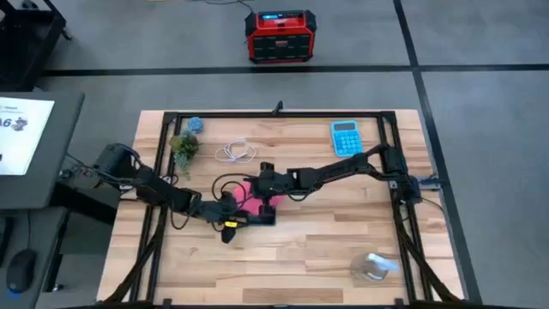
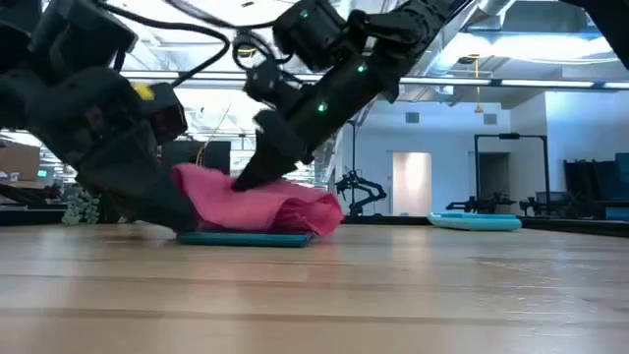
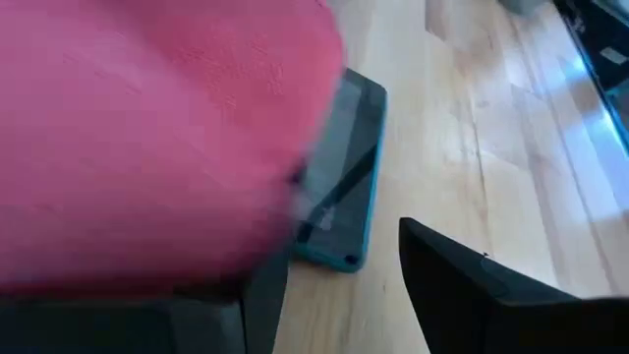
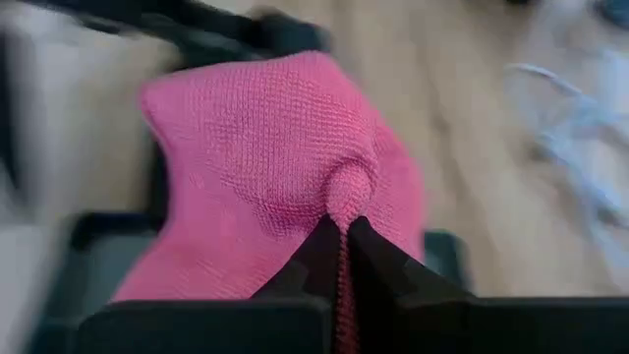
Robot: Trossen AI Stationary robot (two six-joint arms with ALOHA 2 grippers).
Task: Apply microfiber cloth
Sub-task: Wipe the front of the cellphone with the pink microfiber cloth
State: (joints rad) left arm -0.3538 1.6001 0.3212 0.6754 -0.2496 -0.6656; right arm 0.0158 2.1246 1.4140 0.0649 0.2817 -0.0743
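The bright pink microfiber cloth (image 2: 263,202) lies bunched on a dark phone in a teal case (image 2: 246,237), which lies flat on the wooden table. My right gripper (image 4: 346,228) reaches in from the table's right and is shut on the cloth (image 1: 249,193). My left gripper (image 3: 339,254) comes in low from the left and stands open at the phone's (image 3: 344,187) near end. One of its fingers (image 3: 472,290) is beside the phone's corner; the other is under the cloth's (image 3: 147,128) edge. My right gripper pinches a raised fold of the cloth (image 4: 349,192) between its two fingertips, slanting down from the table's right. The cloth around the fold spreads slack over the phone. My left gripper has the cloth's edge over one finger (image 3: 221,320). I cannot tell whether its fingers touch the phone.
A blue calculator (image 1: 346,137) lies at the far right. A white cord (image 1: 236,153), a small green plant (image 1: 183,146) and a blue thing (image 1: 195,125) lie at the far left. A clear object (image 1: 375,268) sits near the front right. Bare wood lies toward the near edge.
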